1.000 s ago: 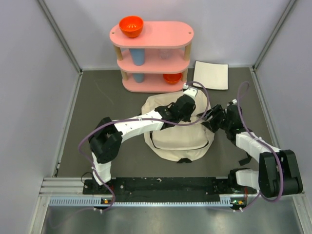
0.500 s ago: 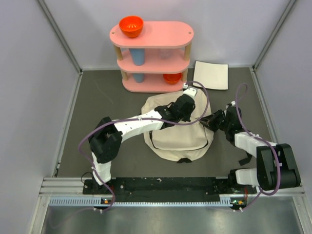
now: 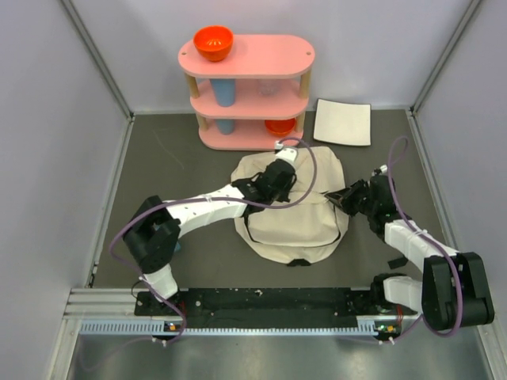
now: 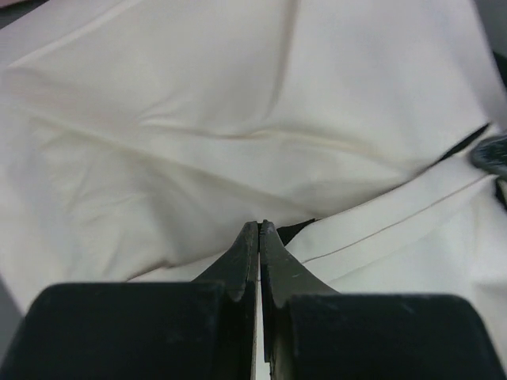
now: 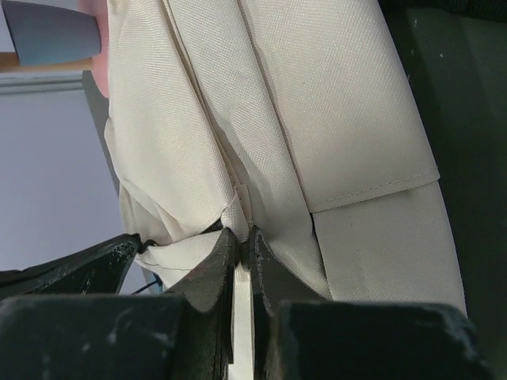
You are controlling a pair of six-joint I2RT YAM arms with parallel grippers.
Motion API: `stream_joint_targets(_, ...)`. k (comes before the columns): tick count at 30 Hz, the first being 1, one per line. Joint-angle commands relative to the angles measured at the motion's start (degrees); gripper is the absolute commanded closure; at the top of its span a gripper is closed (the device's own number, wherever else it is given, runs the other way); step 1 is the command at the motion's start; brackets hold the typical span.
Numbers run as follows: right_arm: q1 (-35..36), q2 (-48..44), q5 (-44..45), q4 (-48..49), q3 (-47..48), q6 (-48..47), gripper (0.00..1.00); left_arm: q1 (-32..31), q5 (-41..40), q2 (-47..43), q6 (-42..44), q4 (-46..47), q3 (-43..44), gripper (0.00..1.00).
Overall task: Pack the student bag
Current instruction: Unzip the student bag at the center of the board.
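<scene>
The dark grey table fills the floor of the grey-walled cell, and the student bag lies slumped at its middle, a cream fabric mound with a dark zipper line curving round its near half and a black strap end poking out at its near edge. Behind the bag, against the back wall, stands a pink three-tier shelf. The left arm reaches across from the left, and its left gripper sits on the bag's upper part, jaws pressed all but together at a dark gap in the cream folds, with only a thin pale sliver of cloth between them. The right gripper meets the bag's right edge, its jaws narrowed onto a pinched fold of the cloth. A flat white sheet lies just right of the shelf. One orange bowl sits on the top tier, another on the bottom, and a blue cup stands on the middle tier.
</scene>
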Motion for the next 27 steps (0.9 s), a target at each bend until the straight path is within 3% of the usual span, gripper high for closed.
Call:
stream_joint_targets(1,-0.33,-1.57,4.17,-1.76,1.88,-1.80,1.00,4.95,-4.60,-7.96,0.07,-0.84,-8.00,1.00)
stream_joint_targets(8,-0.33,-1.13,3.56,-1.24,1.79,-1.71,1.00,11.55,-7.16,-13.77,-0.63,-1.45,-19.07,1.00)
stream_joint_targets(18,-0.33,-2.71,1.63,-2.90,3.55,-4.17,1.00,13.83,-8.28,-15.10,1.65,-2.86,-18.65,1.00)
stream_joint_targets(21,-0.33,-4.37,1.89,-6.33,5.13,-5.66,0.88,14.36,-8.57,-14.84,2.52,-4.08,-17.95,1.00)
stream_joint_targets(25,-0.33,-6.13,3.65,-7.74,5.83,-7.51,1.00,15.24,-8.93,-14.92,2.88,-3.91,-20.22,1.00)
stream_joint_targets(27,-0.24,-5.70,3.39,-8.79,6.54,-7.95,1.00,16.03,-8.48,-15.53,2.53,-3.30,-21.46,1.00)
